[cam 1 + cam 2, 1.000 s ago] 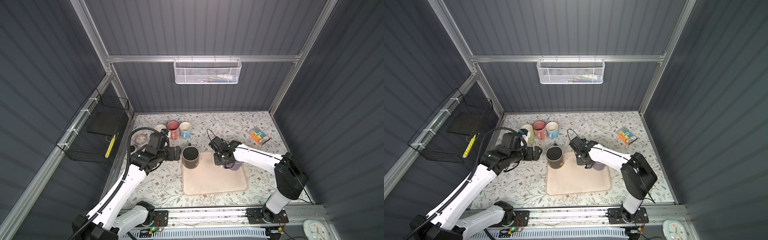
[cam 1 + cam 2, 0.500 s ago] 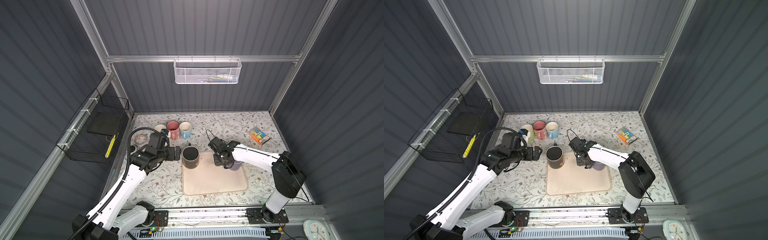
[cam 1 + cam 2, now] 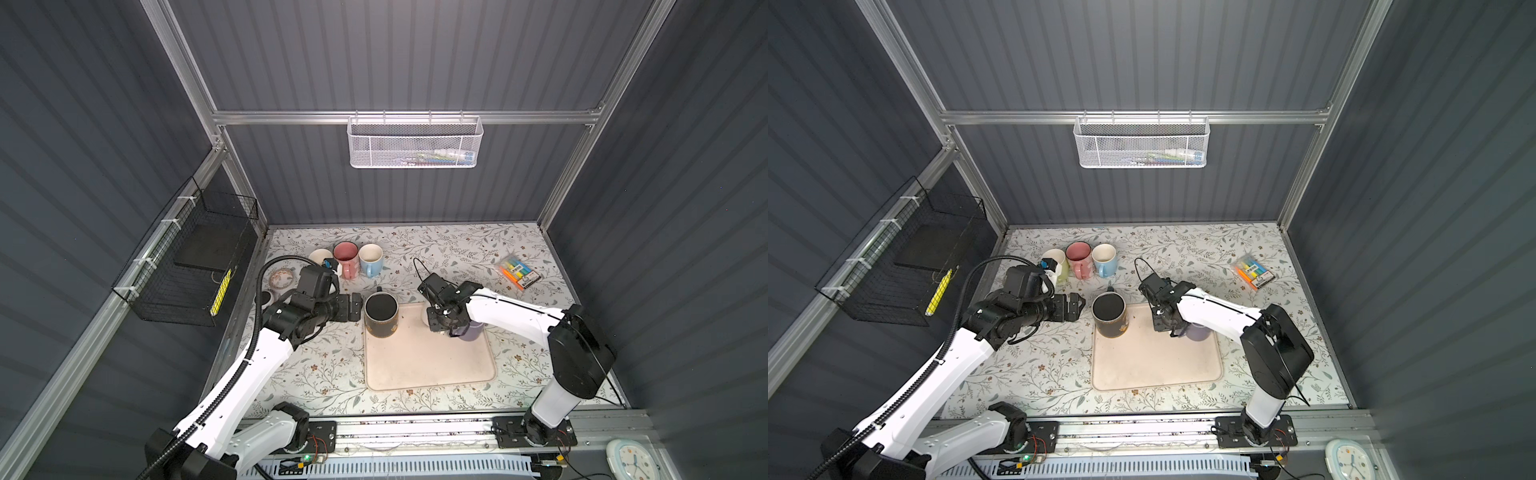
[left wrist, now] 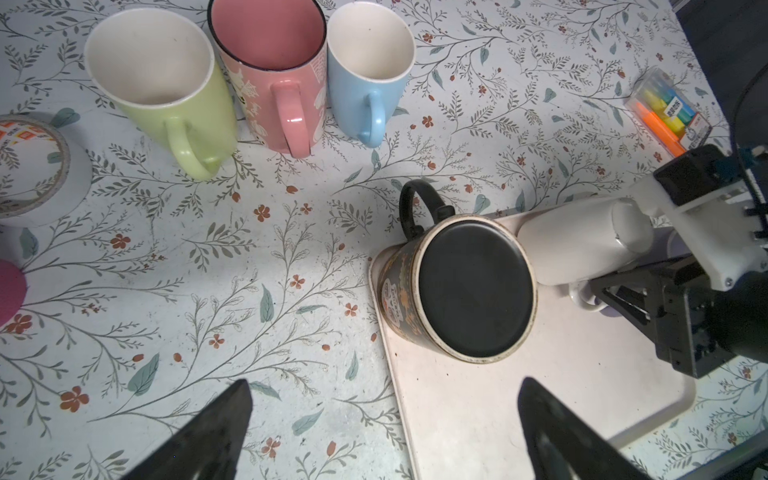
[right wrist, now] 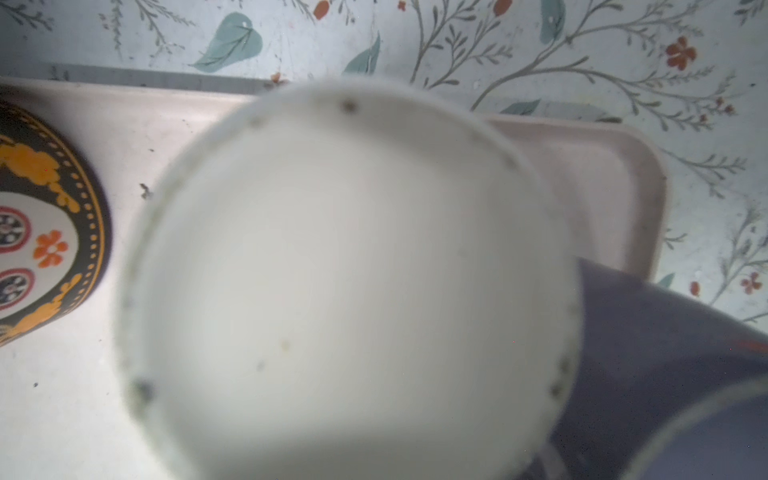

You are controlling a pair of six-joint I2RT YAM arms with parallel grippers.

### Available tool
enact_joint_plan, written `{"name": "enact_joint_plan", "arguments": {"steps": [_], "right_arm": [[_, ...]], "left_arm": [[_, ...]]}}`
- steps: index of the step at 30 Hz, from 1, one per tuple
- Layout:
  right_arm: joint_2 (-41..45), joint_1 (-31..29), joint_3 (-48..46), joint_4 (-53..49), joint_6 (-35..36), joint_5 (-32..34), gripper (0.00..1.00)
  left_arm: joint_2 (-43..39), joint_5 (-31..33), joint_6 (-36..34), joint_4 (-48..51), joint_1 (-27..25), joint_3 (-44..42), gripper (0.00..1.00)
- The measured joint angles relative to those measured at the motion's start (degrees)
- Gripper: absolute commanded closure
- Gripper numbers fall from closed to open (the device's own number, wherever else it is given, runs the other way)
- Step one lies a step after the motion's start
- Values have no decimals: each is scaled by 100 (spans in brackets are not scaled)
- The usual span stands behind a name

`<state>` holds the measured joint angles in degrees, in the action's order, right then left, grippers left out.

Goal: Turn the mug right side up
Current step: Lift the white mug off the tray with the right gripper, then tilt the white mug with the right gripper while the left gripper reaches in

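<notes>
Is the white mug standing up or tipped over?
Standing up: the white mug stands on the tray, its handle pinched by the right gripper.

Robot lab cell: aluminium frame (image 3: 399,117), grey panel walls (image 3: 374,54).

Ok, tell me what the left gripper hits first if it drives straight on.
The black mug. The left gripper, open, points at the mug's side where it stands on the tray's corner. Nothing shows between them, though the gripper's height is hard to judge.
</notes>
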<state>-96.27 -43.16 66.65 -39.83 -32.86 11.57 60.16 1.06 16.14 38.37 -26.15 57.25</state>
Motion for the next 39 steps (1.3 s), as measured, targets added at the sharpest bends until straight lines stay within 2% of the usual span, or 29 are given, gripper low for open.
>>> {"name": "enact_joint_plan", "arguments": {"steps": [8,14,19,28,39], "right_arm": [[337,0,-15,57,109,-190,100],[776,-7,-223,127,188,-365,100],[1394,-11,-564,284,227,-487,100],[2647,-11,-1344,876,468,-977,100],[3661,-11,-1781,1744,658,-1613,100]], "left_arm": [[-492,-157,92,-317,0,-232,0],[-516,-376,210,-573,0,-258,0],[-514,-632,407,-903,0,-413,1],[-894,-1241,881,-1849,0,-1276,0],[-1082,-1727,1300,-3010,0,-1880,0]]}}
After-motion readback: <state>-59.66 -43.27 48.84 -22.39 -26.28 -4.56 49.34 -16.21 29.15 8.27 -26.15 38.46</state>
